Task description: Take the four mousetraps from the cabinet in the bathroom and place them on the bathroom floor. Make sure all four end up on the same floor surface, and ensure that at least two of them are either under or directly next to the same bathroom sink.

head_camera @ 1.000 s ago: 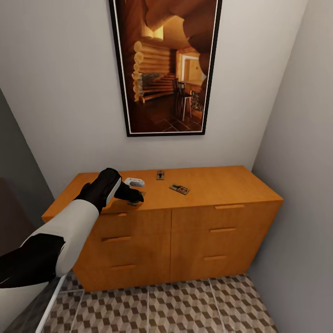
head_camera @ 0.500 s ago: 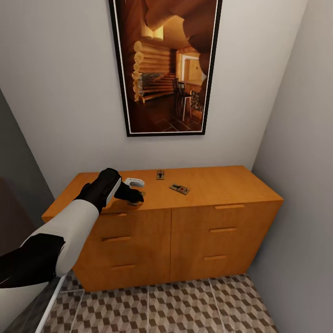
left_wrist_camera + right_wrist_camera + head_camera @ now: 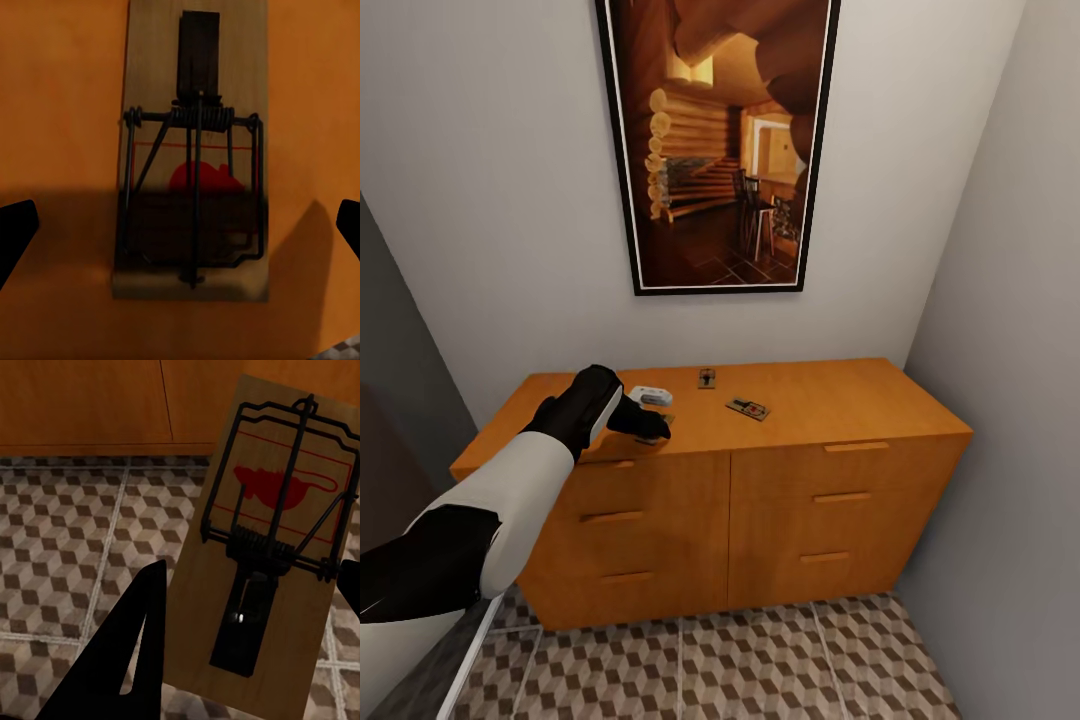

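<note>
Mousetrap (image 3: 274, 547) clamped in right gripper (image 3: 251, 649) above bathroom floor (image 3: 67, 547).

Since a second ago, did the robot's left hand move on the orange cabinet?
No. The left gripper sits at the same spot near the cabinet front edge, beside the small white box, over a mousetrap.

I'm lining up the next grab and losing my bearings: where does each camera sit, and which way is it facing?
Head: high, looking down at the cabinet; left arm reaches in.
Left wrist: above the cabinet top, facing a mousetrap between the left gripper fingertips.
Right wrist: over the bathroom floor, right gripper around another mousetrap.
Shared: the left-wrist trap lies under the left gripper in the head view.
</note>
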